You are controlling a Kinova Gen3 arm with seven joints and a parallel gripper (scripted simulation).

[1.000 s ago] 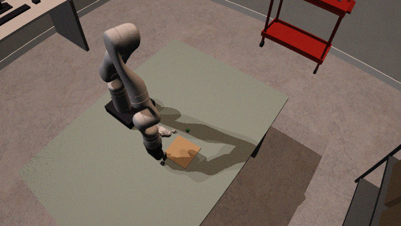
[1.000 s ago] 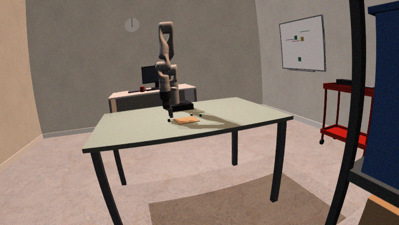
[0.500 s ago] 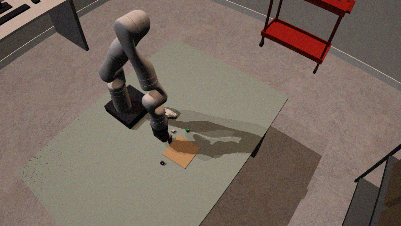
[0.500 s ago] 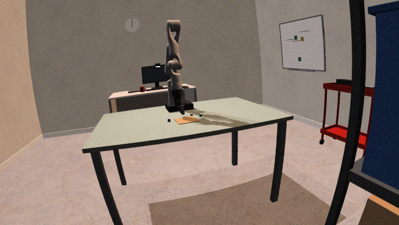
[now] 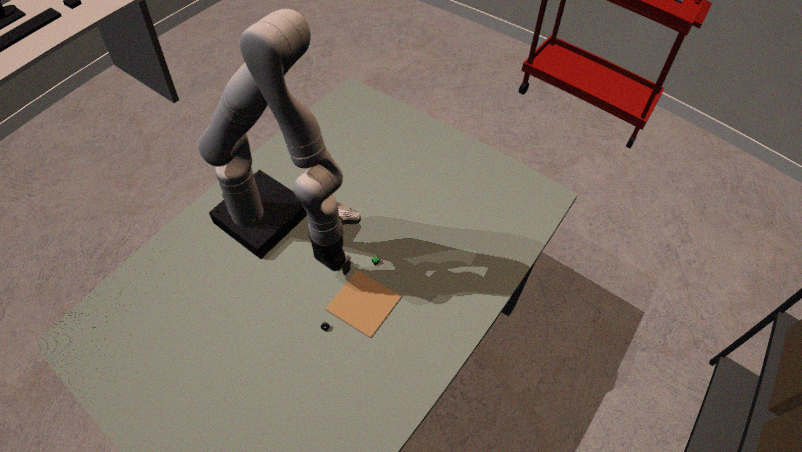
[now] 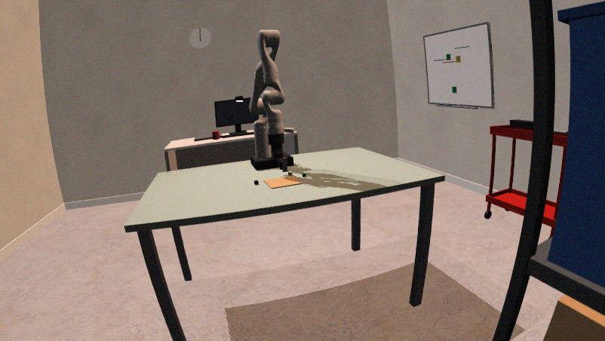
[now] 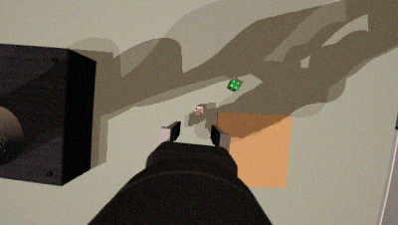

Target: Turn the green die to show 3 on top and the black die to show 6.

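The green die [image 5: 375, 260] [image 6: 303, 173] [image 7: 235, 85] lies on the table in a lit gap in the arm's shadow, just beyond the far corner of the orange mat [image 5: 363, 303] [image 6: 283, 182] [image 7: 259, 154]. The black die [image 5: 324, 326] [image 6: 256, 182] lies on the table off the mat's left side and does not show in the wrist view. The white die [image 7: 199, 111] lies on the table near the mat's corner, a short way ahead of my fingers. My gripper [image 5: 342, 266] [image 6: 284, 169] [image 7: 195, 129] is open and empty, low over the table beside the mat. No die is on the mat.
The arm's black base [image 5: 255, 224] [image 7: 45, 114] stands close behind the gripper. The table's right edge [image 5: 539, 263] is some way past the green die. A red cart [image 5: 589, 78] stands on the floor away from the table.
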